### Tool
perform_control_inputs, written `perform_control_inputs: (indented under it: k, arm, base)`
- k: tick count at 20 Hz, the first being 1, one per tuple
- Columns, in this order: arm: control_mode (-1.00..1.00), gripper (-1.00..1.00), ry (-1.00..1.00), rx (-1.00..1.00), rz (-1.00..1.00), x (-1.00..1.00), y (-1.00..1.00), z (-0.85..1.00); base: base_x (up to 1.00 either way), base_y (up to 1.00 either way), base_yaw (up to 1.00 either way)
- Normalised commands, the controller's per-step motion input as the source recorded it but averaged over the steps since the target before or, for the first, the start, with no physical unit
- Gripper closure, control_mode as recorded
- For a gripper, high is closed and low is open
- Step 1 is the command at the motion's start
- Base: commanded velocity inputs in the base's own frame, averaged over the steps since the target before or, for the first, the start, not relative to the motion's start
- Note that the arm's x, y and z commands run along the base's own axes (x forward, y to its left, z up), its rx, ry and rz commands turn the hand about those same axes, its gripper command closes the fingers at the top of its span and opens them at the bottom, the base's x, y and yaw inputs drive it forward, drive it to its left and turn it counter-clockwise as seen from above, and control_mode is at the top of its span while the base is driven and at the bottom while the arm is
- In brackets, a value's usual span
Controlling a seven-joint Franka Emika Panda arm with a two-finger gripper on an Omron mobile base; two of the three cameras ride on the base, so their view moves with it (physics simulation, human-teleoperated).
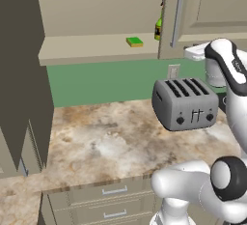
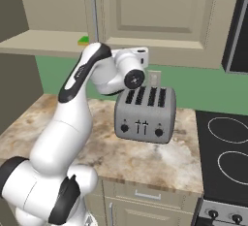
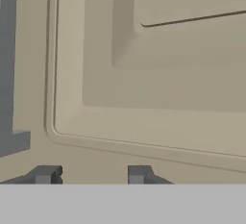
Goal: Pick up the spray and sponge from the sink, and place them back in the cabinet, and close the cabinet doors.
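While sponge [image 1: 134,41] sits on shelf, green-topped, spray [image 1: 157,28] lime-green.

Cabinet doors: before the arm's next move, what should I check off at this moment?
1. sponge on the cabinet shelf: ok.
2. spray on the shelf, half hidden behind a door edge: ok.
3. gripper empty, fingertips apart with nothing between them: ok.
4. Far door, at the left of the left base view, shut: not ok, it stands swung out.
5. Handled door in front of the hand fully shut: cannot tell.
6. Wrist clear of the toaster below it: ok.
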Motion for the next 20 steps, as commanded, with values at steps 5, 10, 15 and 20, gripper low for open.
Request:
perform_control_inputs:
  k: [5, 10, 15, 20]
  arm:
    - [-1.0, -1.0, 0.0, 0.0, 0.0, -0.04, 0.0, 0.0]
    - [-1.0, -1.0, 0.0, 0.0, 0.0, -0.23, 0.0, 0.0]
    - [-1.0, -1.0, 0.0, 0.0, -0.01, -0.38, 0.01, 0.0]
    - [-1.0, -1.0, 0.0, 0.0, -0.04, -0.34, 0.05, 0.0]
  base:
    - [0.0, 0.0, 0.0]
    - [0.0, 0.0, 0.0]
    - [0.0, 0.0, 0.0]
    - [0.0, 0.0, 0.0]
